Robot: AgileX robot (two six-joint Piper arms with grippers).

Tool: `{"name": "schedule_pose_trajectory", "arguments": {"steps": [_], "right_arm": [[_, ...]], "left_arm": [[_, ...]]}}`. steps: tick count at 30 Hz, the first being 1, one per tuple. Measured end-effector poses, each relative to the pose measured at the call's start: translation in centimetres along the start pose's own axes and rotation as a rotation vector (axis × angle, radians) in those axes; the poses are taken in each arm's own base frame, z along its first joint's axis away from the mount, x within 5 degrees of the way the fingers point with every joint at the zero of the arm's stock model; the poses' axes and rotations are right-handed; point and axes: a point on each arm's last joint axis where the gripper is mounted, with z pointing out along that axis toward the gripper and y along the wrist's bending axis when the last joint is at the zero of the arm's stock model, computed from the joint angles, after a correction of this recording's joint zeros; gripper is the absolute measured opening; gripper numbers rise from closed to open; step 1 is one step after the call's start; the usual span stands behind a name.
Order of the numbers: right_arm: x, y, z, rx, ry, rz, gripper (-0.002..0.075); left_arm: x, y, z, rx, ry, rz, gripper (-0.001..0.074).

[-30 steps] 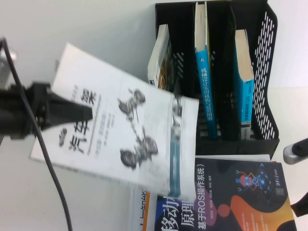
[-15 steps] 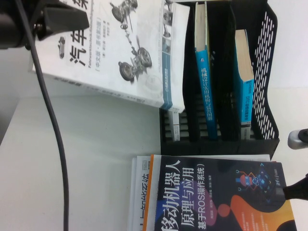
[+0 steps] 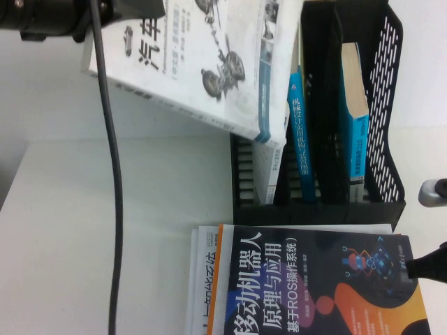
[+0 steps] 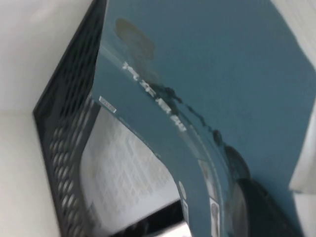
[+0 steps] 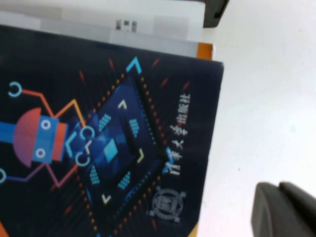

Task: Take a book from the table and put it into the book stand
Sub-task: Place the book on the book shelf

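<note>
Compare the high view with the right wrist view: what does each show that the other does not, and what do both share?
Only the high view shows the left gripper shut on the white book, held tilted above the stand, where blue books sit upright in slots. Only the right wrist view shows the robot book's publisher seal and cover corner up close. Both share the robot book lying on the table and the right gripper beside it at the right edge.
</note>
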Motion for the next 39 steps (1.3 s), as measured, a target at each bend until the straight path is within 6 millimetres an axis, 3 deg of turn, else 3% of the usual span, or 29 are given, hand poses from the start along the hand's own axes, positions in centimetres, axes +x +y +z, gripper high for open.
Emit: {"name": "schedule_pose_trajectory", "arguments": {"steps": [7,13,22,30,34,39], "right_arm": [[-0.2,0.1,0.0,-0.01,-0.018,0.002,-0.0002],[-0.4,0.4,0.0,-0.041,-0.048,0.031,-0.0002],[-0.7,2.1,-0.2,-0.17,-0.087,0.089,-0.0002],[-0.6,2.2,-0.2,-0.177,-0.076,0.083,-0.0002],[-0.6,2.2,-0.2,-0.178,-0.077,0.078,-0.0002],[-0.6,2.2,-0.2,-0.177,-0.076,0.078,-0.0002]], "left_arm": [[-2.5,-3.7,-3.0,0.072,-0.118,0.021,0.0117],[-2.2,-4.3,-3.8,0.065,-0.071,0.035,0.0117],[-1.4,-0.3,-0.2,-0.153,0.124,0.004,0.0117],[-1.5,2.5,4.1,-0.179,0.181,-0.1,0.0117],[-1.3,3.1,6.0,-0.155,0.194,-0.148,0.0117],[-0.4,1.9,8.3,-0.128,0.187,-0.107,0.0117]]}}
